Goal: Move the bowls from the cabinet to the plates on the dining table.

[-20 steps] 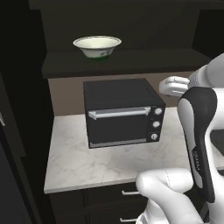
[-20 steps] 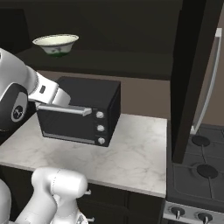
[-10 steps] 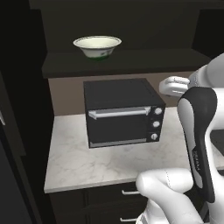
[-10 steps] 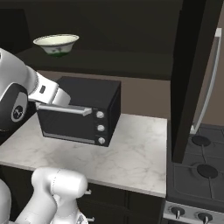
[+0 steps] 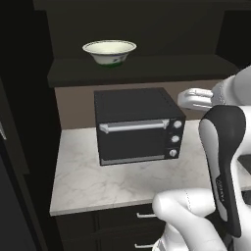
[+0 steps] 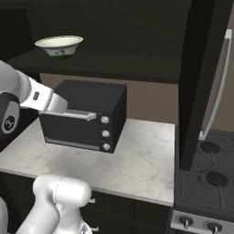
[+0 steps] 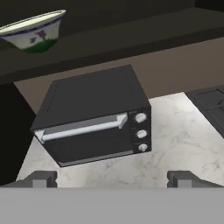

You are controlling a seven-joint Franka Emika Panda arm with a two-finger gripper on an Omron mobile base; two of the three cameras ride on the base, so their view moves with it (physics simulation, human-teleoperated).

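My end effector (image 7: 112, 179), jaws spread wide and empty, faces the black toaster oven (image 7: 94, 120) on the marble counter (image 7: 183, 144), while the cream-white bowl (image 7: 33, 33) with its green pattern sits upright on the dark cabinet (image 5: 142, 68) shelf at 11 o'clock, well apart from me.

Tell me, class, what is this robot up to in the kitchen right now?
The gripper is open and holds nothing, aimed toward the black toaster oven on the marble counter. A cream-white bowl with a green pattern sits upright on the open shelf of the dark cabinet above the oven, untouched. So no bowl has been picked up yet.
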